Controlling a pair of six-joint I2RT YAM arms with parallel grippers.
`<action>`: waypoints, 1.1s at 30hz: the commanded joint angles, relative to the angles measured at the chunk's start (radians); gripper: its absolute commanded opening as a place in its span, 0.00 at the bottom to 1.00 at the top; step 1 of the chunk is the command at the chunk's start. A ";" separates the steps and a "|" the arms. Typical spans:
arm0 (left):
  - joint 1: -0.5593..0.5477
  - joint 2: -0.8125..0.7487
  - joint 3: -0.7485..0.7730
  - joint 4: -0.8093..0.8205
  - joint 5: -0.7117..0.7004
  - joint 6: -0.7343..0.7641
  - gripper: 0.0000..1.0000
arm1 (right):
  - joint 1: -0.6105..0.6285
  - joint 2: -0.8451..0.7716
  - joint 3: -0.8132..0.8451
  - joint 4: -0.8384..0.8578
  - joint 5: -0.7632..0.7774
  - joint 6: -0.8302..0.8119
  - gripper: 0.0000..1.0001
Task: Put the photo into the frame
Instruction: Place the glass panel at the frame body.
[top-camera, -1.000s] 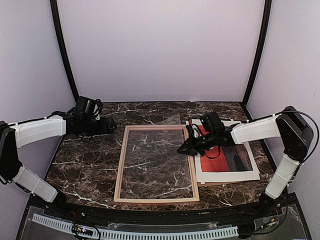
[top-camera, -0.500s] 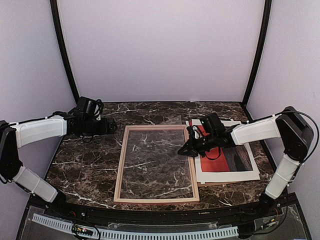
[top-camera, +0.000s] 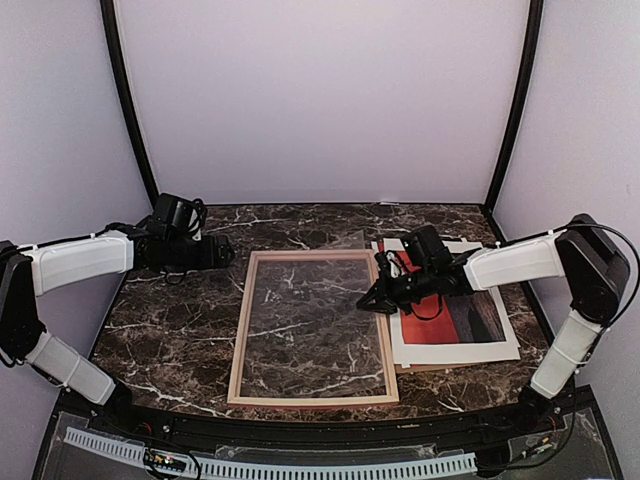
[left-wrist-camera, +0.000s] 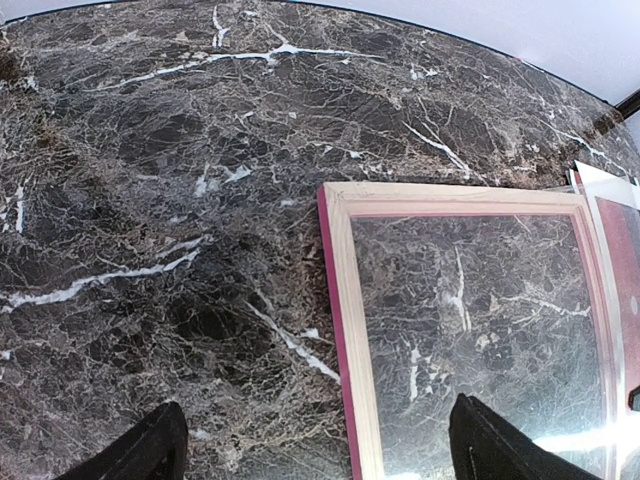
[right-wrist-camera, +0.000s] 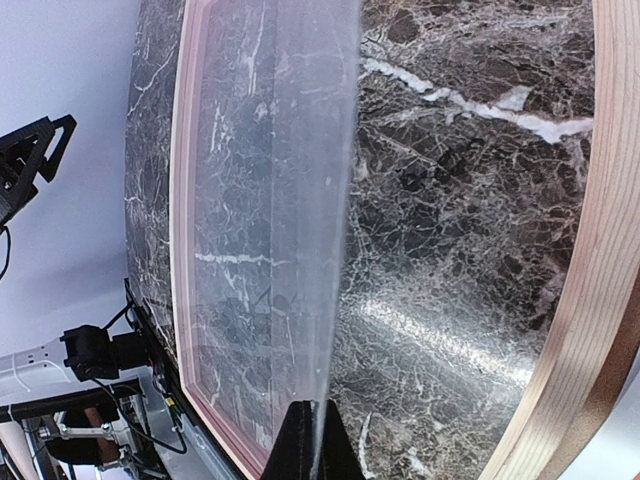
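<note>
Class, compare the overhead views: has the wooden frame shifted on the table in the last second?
No. The frame lies where it did, its corners over the same white veins of the table.

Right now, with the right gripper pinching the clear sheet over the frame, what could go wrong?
1. The right gripper holds the clear sheet by one edge only, so it may slip or settle crooked on the frame.
2. The left gripper is open and apart from the frame, so nothing steadies it against a push.
3. The right arm hangs over the photo and white mat and could drag them.
</note>
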 joint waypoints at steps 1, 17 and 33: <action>-0.006 -0.008 0.011 0.009 -0.005 0.015 0.94 | 0.009 -0.033 -0.010 0.006 0.012 -0.003 0.00; -0.009 -0.019 0.002 0.005 -0.007 0.011 0.94 | 0.015 -0.047 -0.025 0.001 0.018 -0.005 0.00; -0.015 -0.034 -0.006 0.000 -0.012 0.008 0.94 | 0.016 -0.051 -0.030 -0.003 0.026 -0.008 0.00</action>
